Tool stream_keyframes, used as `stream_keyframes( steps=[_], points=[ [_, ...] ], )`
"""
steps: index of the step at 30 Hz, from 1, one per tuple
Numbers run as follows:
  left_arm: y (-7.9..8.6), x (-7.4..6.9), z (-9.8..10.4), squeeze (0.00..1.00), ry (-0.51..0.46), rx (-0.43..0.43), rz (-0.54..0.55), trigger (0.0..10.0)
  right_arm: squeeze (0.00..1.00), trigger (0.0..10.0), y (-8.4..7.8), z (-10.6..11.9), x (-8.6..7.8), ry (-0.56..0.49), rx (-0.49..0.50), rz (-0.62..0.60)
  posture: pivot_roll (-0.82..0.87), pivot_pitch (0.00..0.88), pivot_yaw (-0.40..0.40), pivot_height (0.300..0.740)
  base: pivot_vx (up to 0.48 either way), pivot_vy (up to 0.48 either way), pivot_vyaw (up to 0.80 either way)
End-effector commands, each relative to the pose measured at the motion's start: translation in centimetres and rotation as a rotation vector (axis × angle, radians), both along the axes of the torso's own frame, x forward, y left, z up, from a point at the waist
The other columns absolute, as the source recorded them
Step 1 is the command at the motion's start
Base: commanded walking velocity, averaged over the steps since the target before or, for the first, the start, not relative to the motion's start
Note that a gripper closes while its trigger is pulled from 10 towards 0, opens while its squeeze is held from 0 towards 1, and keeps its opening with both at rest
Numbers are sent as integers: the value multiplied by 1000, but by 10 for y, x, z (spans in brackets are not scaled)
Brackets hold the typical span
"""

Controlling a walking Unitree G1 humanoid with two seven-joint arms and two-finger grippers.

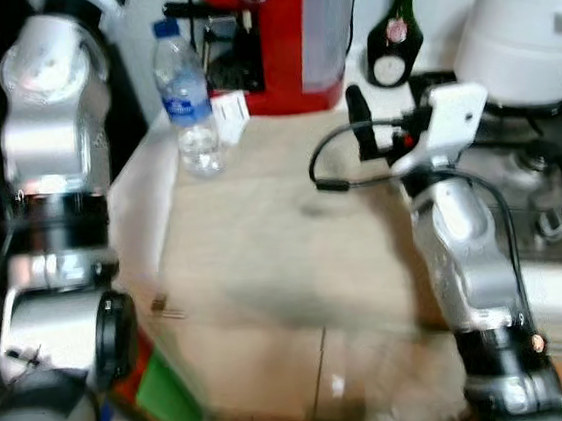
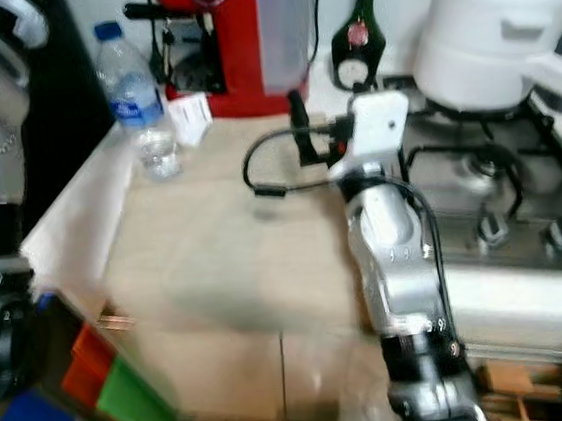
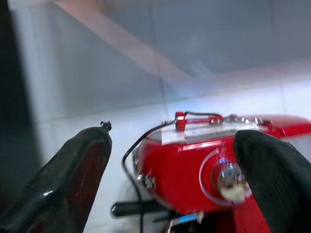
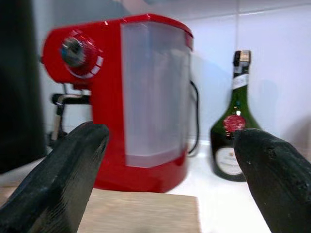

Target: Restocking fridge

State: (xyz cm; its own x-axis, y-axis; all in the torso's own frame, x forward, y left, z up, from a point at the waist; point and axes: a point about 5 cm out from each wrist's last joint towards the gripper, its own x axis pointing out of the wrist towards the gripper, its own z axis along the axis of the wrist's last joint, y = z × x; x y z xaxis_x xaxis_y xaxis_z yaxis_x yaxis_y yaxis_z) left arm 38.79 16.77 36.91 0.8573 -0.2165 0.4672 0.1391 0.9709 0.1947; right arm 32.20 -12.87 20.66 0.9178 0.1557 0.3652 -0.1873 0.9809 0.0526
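Pale wood is seen in the left eye view as a worktop, at whose far left a clear plastic water bottle with a blue cap and label stands upright, just in front of a red coffee machine. A dark green bottle stands against the wall beside it, and a white pot sits on the hob. The right arm is stretched over the worktop, well apart from the water bottle; the left arm is raised at the left.

In the right eye view a small white card is seen beside the water bottle.

In the left wrist view the left gripper is spread wide, empty, before the coffee machine.

In the right wrist view the right gripper is likewise spread and empty, with the coffee machine and green bottle behind.
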Motion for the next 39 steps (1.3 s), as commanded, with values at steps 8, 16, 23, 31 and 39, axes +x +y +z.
stream_keyframes(
  steps=[8, 16, 23, 31, 39],
  points=[
    [3, 21, 12, 0, 77, 47, 25, 10000, 149, 10000, 4, 2, -7, -9, -3, -3, -123, 7, 74, 740, 0, 0, 0],
    [-13, 28, 4, 0, 150, -64, -93, 10000, 149, 10000, -3, 1, -10, -4, -9, -32, -148, 10, 80, 740, 0, 0, 0],
    [-1, 35, -19, 0, 283, -87, 32, 10000, 149, 10000, -1, -2, -10, 17, -10, -13, -140, 12, 54, 740, 0, 0, 0],
    [-7, 34, -34, 0, 347, -133, -42, 10000, 145, 10000, -1, -5, -9, 37, -26, 10, -136, 5, 30, 740, 0, 0, 0],
    [-23, 28, -51, 0, 388, -118, -130, 10000, 145, 10000, 3, -7, -8, 51, -26, 29, -120, 6, 25, 740, 0, 0, 0]
  ],
)
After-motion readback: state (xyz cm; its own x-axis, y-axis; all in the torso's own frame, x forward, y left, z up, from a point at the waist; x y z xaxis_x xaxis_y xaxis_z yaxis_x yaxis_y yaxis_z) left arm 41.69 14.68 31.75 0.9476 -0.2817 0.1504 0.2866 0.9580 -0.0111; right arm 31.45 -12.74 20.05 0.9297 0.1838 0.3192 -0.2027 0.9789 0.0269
